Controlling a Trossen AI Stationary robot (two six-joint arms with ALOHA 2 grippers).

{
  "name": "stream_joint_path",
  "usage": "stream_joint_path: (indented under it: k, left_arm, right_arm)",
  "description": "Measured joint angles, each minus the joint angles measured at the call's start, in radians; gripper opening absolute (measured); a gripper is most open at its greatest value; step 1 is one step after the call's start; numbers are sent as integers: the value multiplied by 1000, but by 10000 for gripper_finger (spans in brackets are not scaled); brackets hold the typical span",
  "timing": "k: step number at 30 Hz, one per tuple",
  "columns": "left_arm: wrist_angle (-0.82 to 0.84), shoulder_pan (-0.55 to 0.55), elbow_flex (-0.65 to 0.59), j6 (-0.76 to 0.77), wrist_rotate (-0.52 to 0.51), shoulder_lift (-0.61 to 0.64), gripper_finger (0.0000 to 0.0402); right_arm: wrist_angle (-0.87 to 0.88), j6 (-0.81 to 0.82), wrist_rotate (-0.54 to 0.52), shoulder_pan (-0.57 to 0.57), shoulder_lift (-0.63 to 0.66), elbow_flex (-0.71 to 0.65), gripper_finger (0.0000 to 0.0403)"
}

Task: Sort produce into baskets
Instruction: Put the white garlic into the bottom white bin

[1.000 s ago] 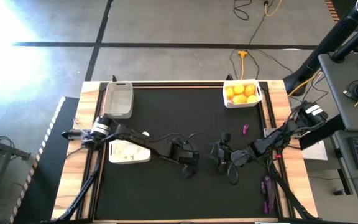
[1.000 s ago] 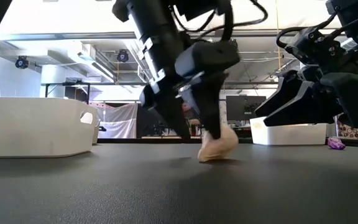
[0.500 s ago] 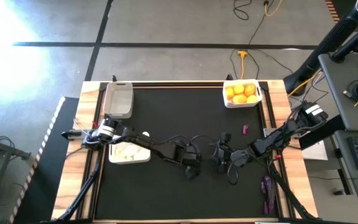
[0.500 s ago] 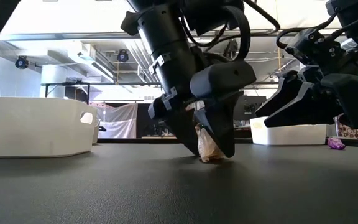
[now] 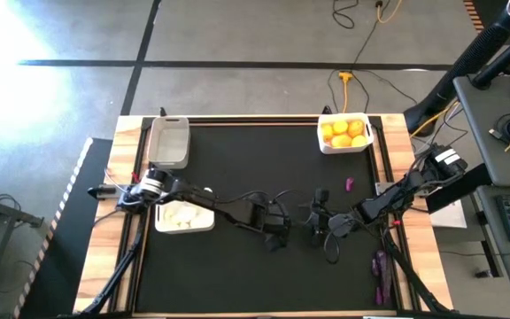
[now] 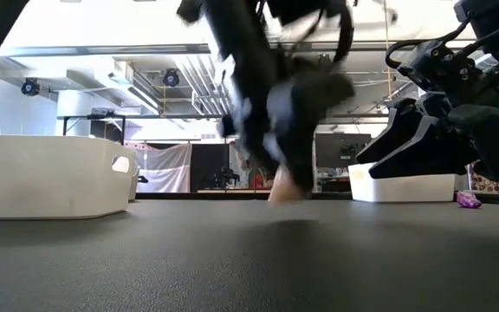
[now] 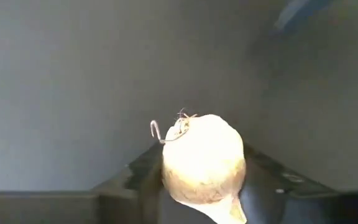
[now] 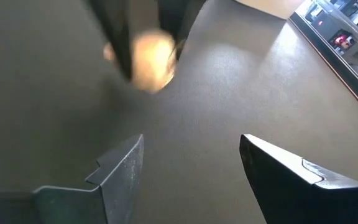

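Whitish garlic bulb [image 7: 204,158], wiry root tuft, in left gripper [image 7: 201,186].

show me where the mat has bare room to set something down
Free: the black mat between the grey bin and the citrus bin, and its near strip. Crowded: mid-table, where left gripper holds a garlic bulb beside right gripper.

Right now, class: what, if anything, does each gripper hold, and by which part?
The left gripper pinches a garlic bulb by its sides. The right gripper holds nothing.
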State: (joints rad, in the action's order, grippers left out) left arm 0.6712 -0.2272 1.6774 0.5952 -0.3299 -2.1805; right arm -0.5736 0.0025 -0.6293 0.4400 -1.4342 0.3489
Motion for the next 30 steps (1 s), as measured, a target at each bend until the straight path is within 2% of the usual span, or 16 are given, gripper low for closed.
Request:
stream_joint_path:
  k: [2,4,7,11,13,15,18,22,30]
  left_arm:
    - [122,-1,96,-44,-35,5,117]
    - [284,-10,199,-57,-115,6,100]
    - [549,-29,347,-30,-244,6,100]
    - [908,-48,516,107,-341,8,110]
    - [880,-53,513,115,-358,36,115]
    - [858,-58,475,101,-347,75,117]
    - [908,-57,383,177,-343,137,119]
    - [894,-49,136,290,-311,238,121]
    - [836,-48,-417,656,-89,503,122]
  right_arm:
    - [0,0,0,0,0,0,255]
    - [1,-1,0,0,0,0,253]
    - [3,-1,0,0,0,0,250]
    - [21,9,0,0,1,0,248]
    - [28,9,0,0,1,0,250]
    - [38,16,0,0,1,0,252]
    - [59,24,1,0,7,0,255]
    - [81,33,1,0,13,0,255]
    - [90,37,1,0,13,0,247]
